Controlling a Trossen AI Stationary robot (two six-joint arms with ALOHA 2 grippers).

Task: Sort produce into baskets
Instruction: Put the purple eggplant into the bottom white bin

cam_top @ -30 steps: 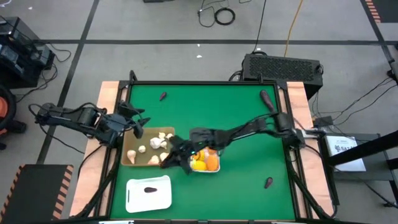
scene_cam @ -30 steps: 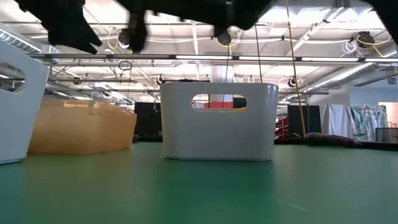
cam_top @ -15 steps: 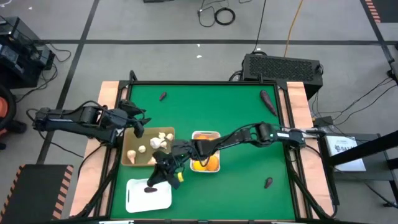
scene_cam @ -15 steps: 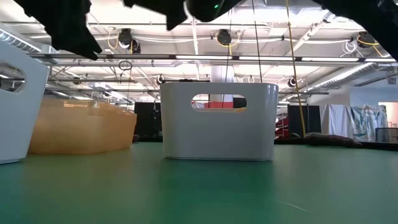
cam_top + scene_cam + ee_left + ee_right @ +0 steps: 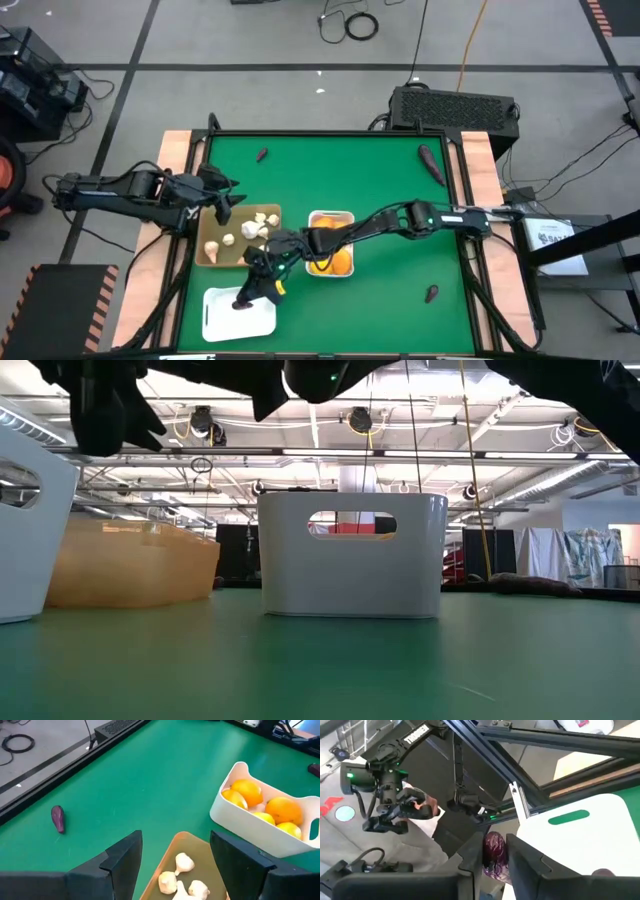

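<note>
My right gripper (image 5: 252,292) reaches across the table and hovers over the far edge of the near-left white basket (image 5: 225,322). It is shut on a dark purple vegetable (image 5: 495,856). Another purple vegetable (image 5: 240,305) lies in that basket. Orange fruits (image 5: 333,260) fill the middle white basket (image 5: 260,837). Whitish bulbs (image 5: 245,232) lie in the tan basket (image 5: 212,255). My left gripper (image 5: 175,865) hangs open above the tan basket's far-left corner, touching nothing. My right gripper pinches the purple vegetable (image 5: 494,851) between its two fingers (image 5: 470,857). The fingers run about level, coming from the table's right side. The vegetable is lifted clear, beside the white basket's wall (image 5: 570,835). Which part of it the fingers have is hidden by them.
Loose purple vegetables lie on the green mat at the far left (image 5: 262,155), far right (image 5: 430,165) and near right (image 5: 432,293). A raised black frame (image 5: 178,150) borders the mat. In the low view the baskets (image 5: 350,555) stand under the dark arms.
My right gripper has swung from over the tan basket's near-right corner toward the table's near-left corner, sinking a little and rolling, and now hangs over the near-left white basket with the purple vegetable. My left gripper has turned slightly in place.
</note>
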